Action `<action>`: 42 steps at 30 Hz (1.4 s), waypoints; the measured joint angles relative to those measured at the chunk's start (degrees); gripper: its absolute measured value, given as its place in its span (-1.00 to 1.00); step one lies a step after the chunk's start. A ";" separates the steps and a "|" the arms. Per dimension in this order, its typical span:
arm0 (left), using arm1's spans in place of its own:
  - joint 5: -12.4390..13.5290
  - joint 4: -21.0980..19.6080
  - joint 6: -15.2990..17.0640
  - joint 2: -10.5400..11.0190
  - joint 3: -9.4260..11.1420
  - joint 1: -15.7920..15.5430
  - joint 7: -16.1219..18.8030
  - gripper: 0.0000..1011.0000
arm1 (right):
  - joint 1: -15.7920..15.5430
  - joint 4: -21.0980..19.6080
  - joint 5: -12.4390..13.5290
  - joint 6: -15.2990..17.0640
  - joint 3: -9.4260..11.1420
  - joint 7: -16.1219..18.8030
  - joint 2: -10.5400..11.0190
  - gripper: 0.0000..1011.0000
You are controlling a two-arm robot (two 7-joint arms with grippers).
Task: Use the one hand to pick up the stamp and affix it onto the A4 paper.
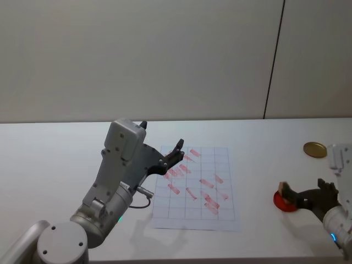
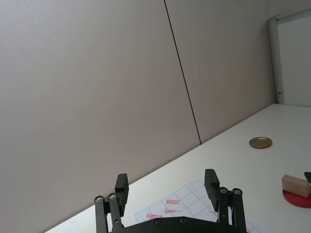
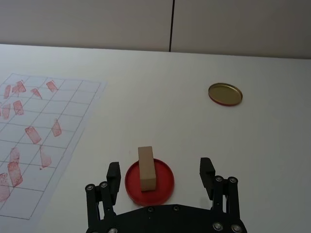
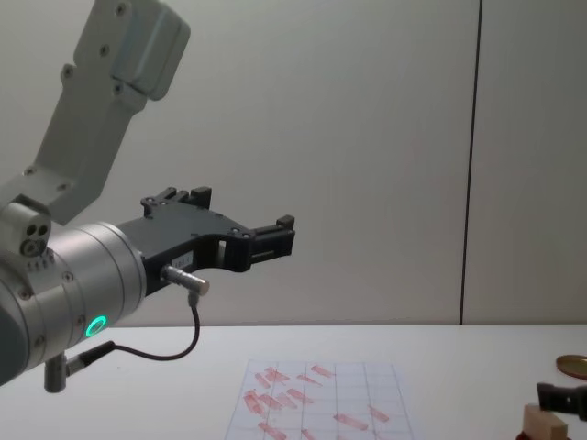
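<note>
Two wide-spread right gripper (image 3: 160, 167) fingers (image 3: 113, 175) apparently flank the blocky wooden stamp (image 3: 146, 167); left gripper (image 2: 166, 178) gapes aloft.

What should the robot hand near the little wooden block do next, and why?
Probably shut the right end effector on the stamp. Its fingers stand open on either side of the stamp, which sits on the red disc, not yet gripped. The left end effector hangs open above the A4 paper, idle.
</note>
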 joint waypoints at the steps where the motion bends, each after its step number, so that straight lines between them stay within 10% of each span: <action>1: 0.00 0.00 0.00 0.00 0.00 0.00 0.00 0.96 | 0.13 0.38 0.06 -0.05 0.04 0.11 -0.05 0.98; 23: 0.00 0.00 0.00 0.00 0.00 0.00 0.00 0.96 | 4.50 10.38 -0.24 -3.43 0.07 3.93 -1.54 0.97; 42: 0.00 0.00 0.00 0.00 0.00 0.00 0.00 0.96 | 7.26 15.34 -3.44 -4.09 -0.76 5.89 -2.58 -0.05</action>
